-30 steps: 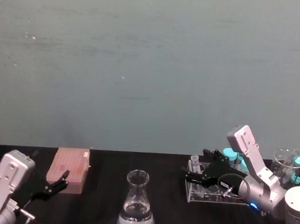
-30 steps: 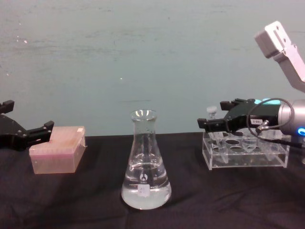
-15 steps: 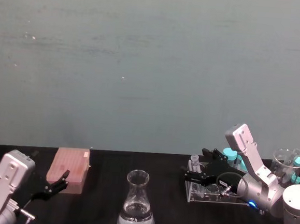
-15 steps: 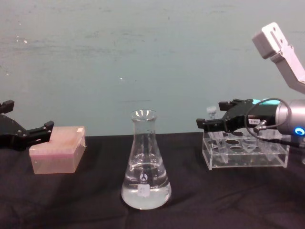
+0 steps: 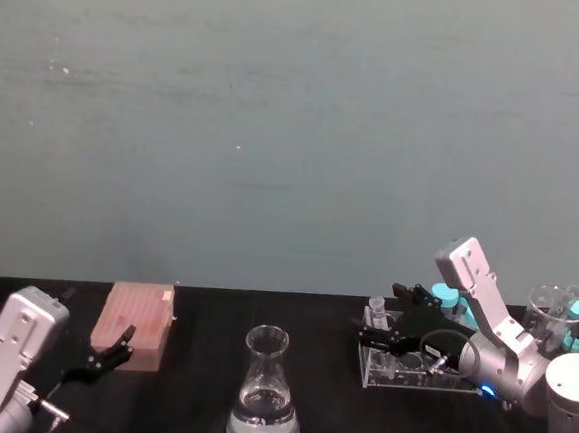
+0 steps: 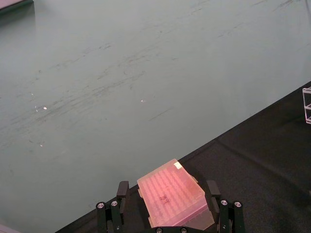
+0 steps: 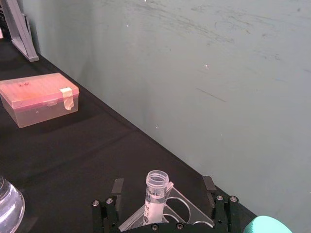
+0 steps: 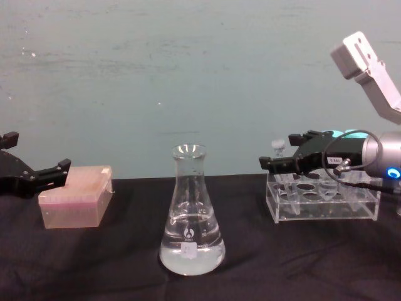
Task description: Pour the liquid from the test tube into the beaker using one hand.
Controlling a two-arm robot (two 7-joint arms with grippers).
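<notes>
Nearest the robot, the tall clear glass conical beaker (image 8: 192, 219) is standing upright on the black table (image 8: 282, 269), already holding clear liquid (image 8: 191, 257) to nearly half its height. Farther back on the left, the black two-fingered left gripper (image 5: 111, 348) is idling just beside the pale pink lidded box (image 8: 75, 197), its fingers spread apart and holding nothing. On the right, the black two-fingered right gripper (image 8: 277, 152) on its silver-grey arm is hovering at the near end of the clear acrylic rack (image 8: 326, 204). Its fingers are standing wide on either side of the small slim clear plastic test tube (image 7: 156, 189), apart from it and not yet clamping. The tube is sitting upright in the rack's end hole, its whitish rim open and printed marks showing on its wall; how much it holds I cannot tell. Teal-capped tubes (image 5: 444, 295) are standing behind it, before the plain teal wall (image 8: 188, 75). By my judgement the task is only beginning: gripping, lifting, carrying across and tilting over the narrow neck are all remaining.
</notes>
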